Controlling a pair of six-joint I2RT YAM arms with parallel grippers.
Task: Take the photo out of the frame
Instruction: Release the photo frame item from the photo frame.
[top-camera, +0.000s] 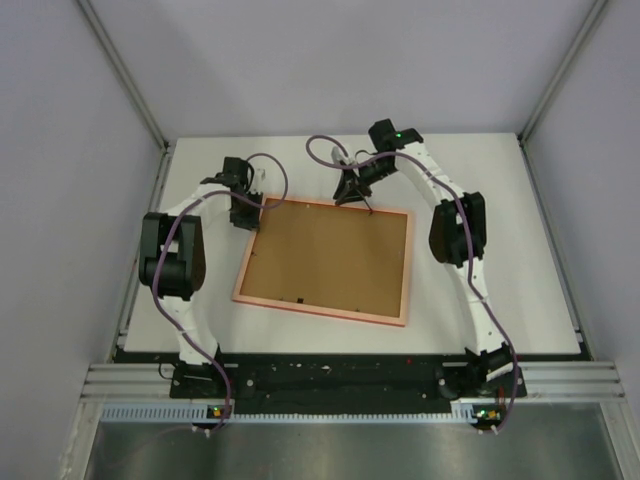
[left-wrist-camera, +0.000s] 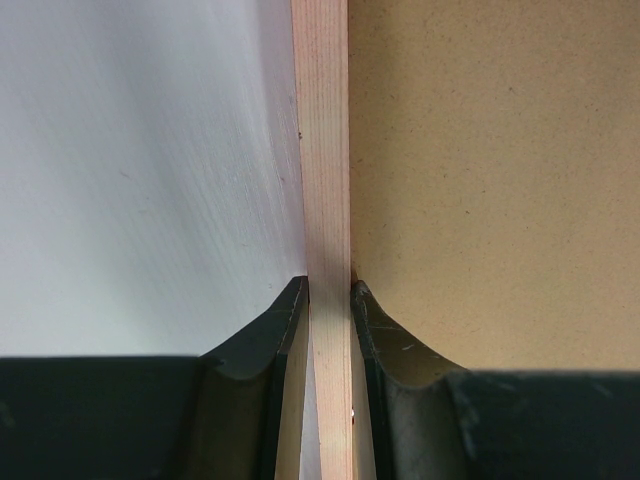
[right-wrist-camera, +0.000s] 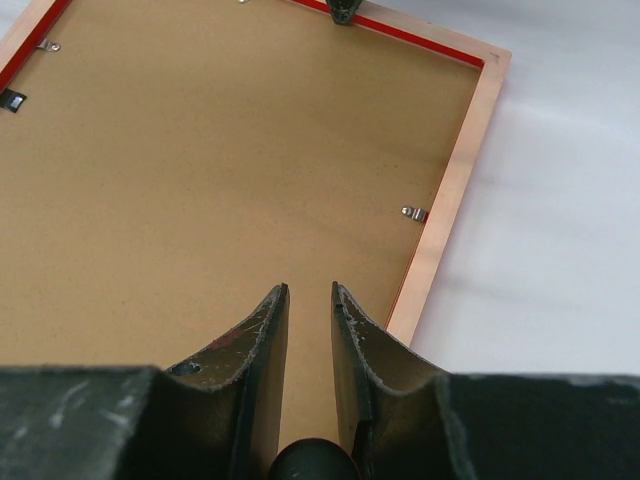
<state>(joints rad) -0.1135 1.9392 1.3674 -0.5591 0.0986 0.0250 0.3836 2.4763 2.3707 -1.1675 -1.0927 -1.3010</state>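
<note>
Overhead: the thin rectangular picture frame (top-camera: 320, 312), pale pinkish-orange rim up, lies face down on the white tabletop (top-camera: 500, 300). Its plain brown backing board (top-camera: 330, 255) hides the photo, presumably beneath, with the left gripper (top-camera: 247, 212) at the far-left corner and the right gripper (top-camera: 368, 203) at the far rim. Left wrist: jaws clamped on the wooden rim, one finger each side. Right wrist: jaws barely parted over the board, holding a thin tool, small metal tabs (right-wrist-camera: 413, 212) along the rim; judged, the board is stiff and light, best lifted at an edge once the tabs clear, and the paper print is limp and crease-prone, to be taken by its margin.
</note>
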